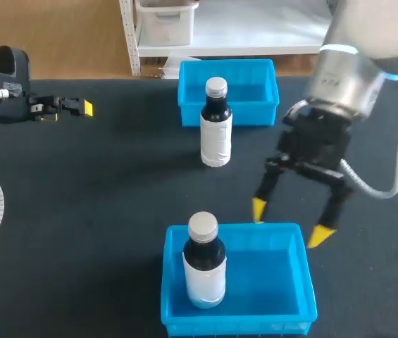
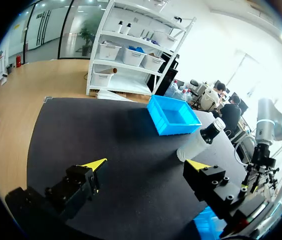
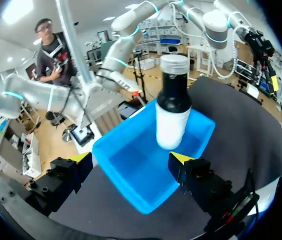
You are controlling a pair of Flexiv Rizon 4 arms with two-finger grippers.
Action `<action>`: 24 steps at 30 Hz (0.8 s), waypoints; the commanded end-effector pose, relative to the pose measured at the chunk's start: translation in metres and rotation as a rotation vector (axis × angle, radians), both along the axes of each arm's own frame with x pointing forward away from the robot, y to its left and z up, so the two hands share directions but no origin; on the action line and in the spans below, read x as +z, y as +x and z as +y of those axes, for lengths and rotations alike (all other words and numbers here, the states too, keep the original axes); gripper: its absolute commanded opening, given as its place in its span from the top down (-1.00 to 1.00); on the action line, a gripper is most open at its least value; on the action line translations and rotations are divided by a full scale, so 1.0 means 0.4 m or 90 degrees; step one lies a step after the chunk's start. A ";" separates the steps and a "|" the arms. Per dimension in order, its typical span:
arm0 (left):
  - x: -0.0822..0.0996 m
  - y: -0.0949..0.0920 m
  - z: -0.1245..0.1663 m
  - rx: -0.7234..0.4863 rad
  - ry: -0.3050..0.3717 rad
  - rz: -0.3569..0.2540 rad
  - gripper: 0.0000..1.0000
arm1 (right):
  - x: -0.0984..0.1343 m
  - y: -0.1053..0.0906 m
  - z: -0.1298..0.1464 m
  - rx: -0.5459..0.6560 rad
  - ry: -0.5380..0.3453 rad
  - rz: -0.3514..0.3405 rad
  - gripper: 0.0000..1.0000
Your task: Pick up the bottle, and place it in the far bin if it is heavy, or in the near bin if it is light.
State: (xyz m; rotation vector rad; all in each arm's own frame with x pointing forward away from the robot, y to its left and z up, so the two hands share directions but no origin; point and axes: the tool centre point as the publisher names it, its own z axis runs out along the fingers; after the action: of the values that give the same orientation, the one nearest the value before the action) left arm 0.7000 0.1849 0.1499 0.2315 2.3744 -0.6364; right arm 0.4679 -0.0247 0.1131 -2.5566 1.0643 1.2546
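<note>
A dark bottle with a white label and silver cap (image 1: 204, 262) stands upright in the left part of the blue near bin (image 1: 304, 282). My right gripper (image 1: 288, 222) hangs open over the bin's back right rim, apart from the bottle. From the right wrist view, that bottle (image 3: 173, 107) stands in the near bin (image 3: 141, 195) ahead of the open right gripper (image 3: 131, 157), with nothing between the fingers. A second bottle of the same kind (image 1: 216, 132) stands on the table in front of the blue far bin (image 1: 186, 84). My left gripper (image 1: 68, 110) is open at the far left.
The black table mat (image 1: 100, 211) spreads left of both bins. In the left wrist view the far bin (image 2: 173, 115) and the second bottle (image 2: 200, 142) lie ahead of the open left gripper (image 2: 146, 165), with a corner of the near bin (image 2: 205, 225) beside it.
</note>
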 end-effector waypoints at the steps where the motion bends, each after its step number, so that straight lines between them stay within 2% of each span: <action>1: 0.000 0.000 0.000 0.000 0.000 0.000 -1.00 | 0.037 0.133 -0.089 -0.035 0.015 0.064 -1.00; 7: 0.000 0.000 0.000 0.000 0.000 0.000 -1.00 | 0.036 0.291 -0.172 -0.234 0.017 0.049 -1.00; 13: 0.000 0.000 0.000 0.000 0.000 0.000 -1.00 | 0.034 0.436 -0.205 -0.418 0.020 0.019 -1.00; 16: 0.000 0.000 0.000 0.000 0.000 0.000 -1.00 | 0.035 0.504 -0.201 -0.493 0.028 0.009 -1.00; 20: 0.000 0.000 0.000 0.000 0.000 0.000 -1.00 | 0.043 0.584 -0.174 -0.548 0.050 0.011 -1.00; 24: 0.000 0.000 0.000 0.000 0.000 0.000 -1.00 | 0.050 0.637 -0.130 -0.586 0.066 0.014 -1.00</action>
State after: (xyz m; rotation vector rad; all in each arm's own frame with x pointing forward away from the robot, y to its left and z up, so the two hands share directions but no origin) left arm 0.7000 0.1849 0.1499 0.2315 2.3744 -0.6365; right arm 0.7225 -0.0846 0.1369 -1.7775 1.7175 1.0781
